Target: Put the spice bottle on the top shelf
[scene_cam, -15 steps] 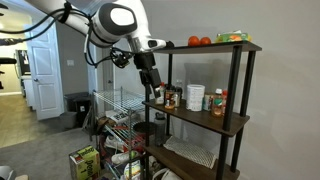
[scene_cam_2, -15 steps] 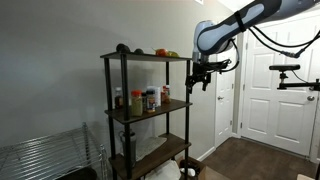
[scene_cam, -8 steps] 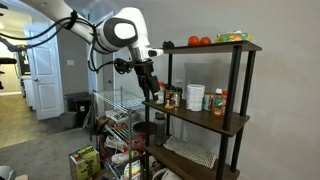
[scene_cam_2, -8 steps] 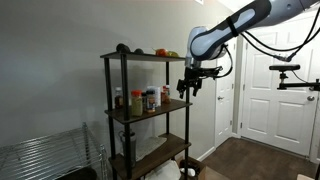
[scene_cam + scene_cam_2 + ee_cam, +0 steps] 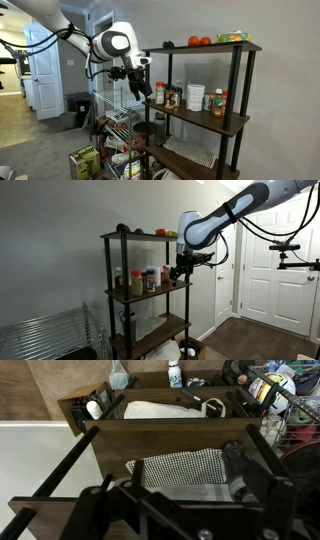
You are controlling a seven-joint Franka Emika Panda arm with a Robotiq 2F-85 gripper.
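The tool [image 5: 146, 93] hangs at the open end of the tall black-framed unit, level with its middle board [image 5: 215, 120]. In the wrist view its dark fingers [image 5: 240, 472] stand apart with nothing between them, and a checkered cloth [image 5: 180, 465] on a lower board shows through the gap. The spice bottle [image 5: 160, 96] stands upright on the middle board at the end nearest the tool. In an exterior view the tool sits at about 9 o'clock from it, close by but apart as far as I can see. In the opposite exterior view the bottle [image 5: 165, 275] has the tool [image 5: 174, 276] at its 3 o'clock. A white jar [image 5: 195, 97] stands further along the same board. The top shelf [image 5: 232, 47], at 12 o'clock above the bottle, carries red tomatoes [image 5: 200, 41].
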